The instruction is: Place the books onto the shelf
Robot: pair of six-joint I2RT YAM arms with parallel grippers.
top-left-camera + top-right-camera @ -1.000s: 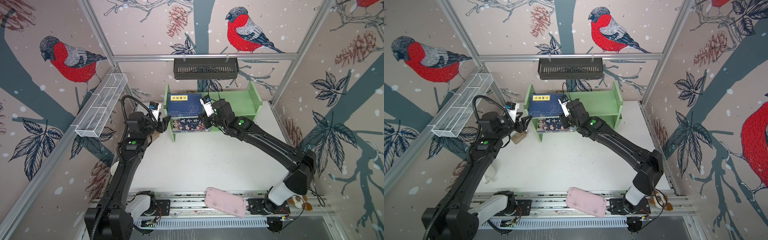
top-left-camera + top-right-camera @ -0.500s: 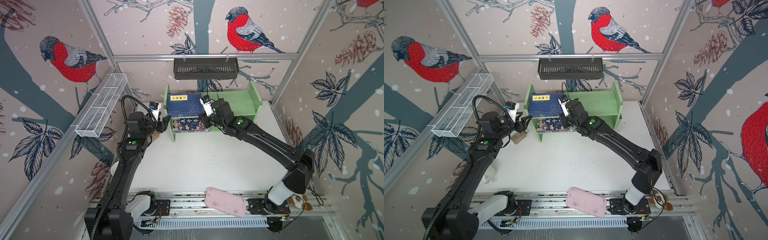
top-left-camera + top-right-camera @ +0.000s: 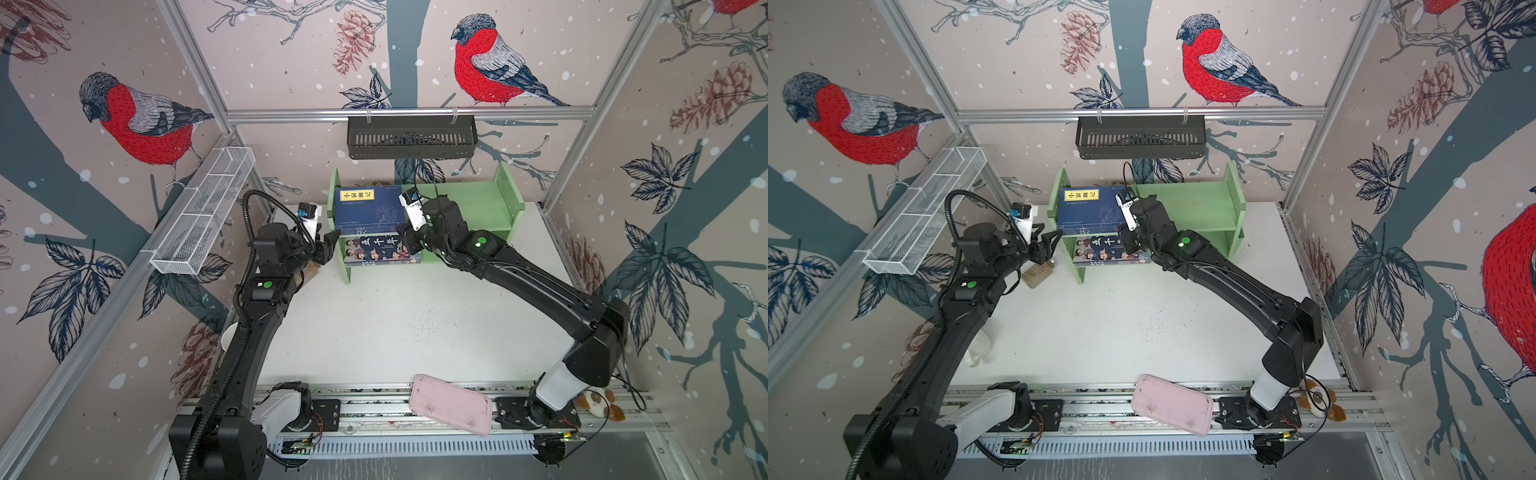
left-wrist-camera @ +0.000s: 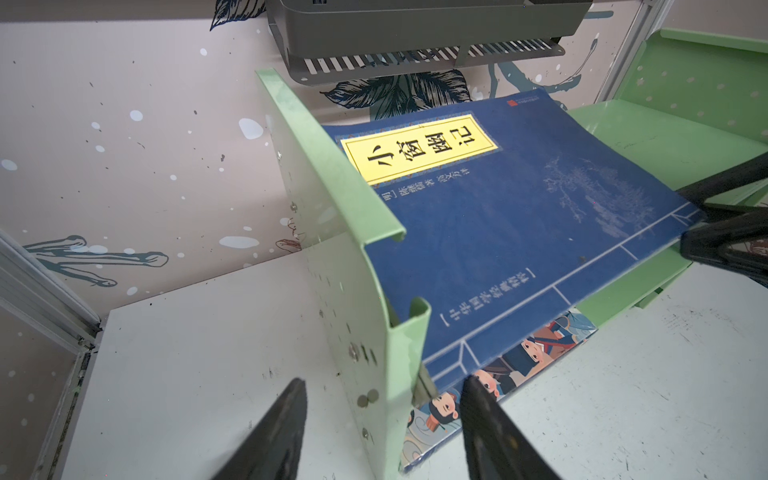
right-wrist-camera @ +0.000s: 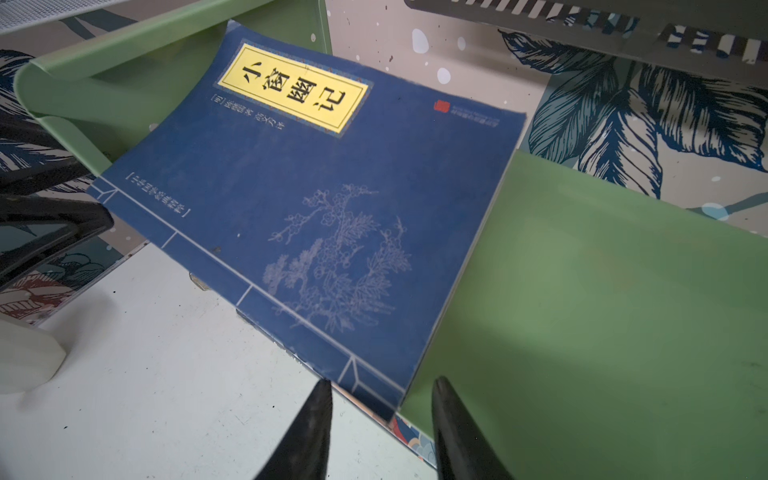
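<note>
Black basket [image 3: 411, 137] w/ slotted front hangs upper centre. Wire basket [image 3: 203, 212] upper left, empty. Pink tray [image 3: 451, 405] bottom centre, right of middle. Plush toy [image 3: 598, 407] lower right. Brown block [image 3: 1038, 276] mid-left on tabletop [image 3: 395, 324]; white obj [image 3: 980, 349] below it.

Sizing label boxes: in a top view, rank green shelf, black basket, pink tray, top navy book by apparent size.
1. green shelf
2. black basket
3. pink tray and navy book: alike; tray nearer the camera, unranked.
</note>
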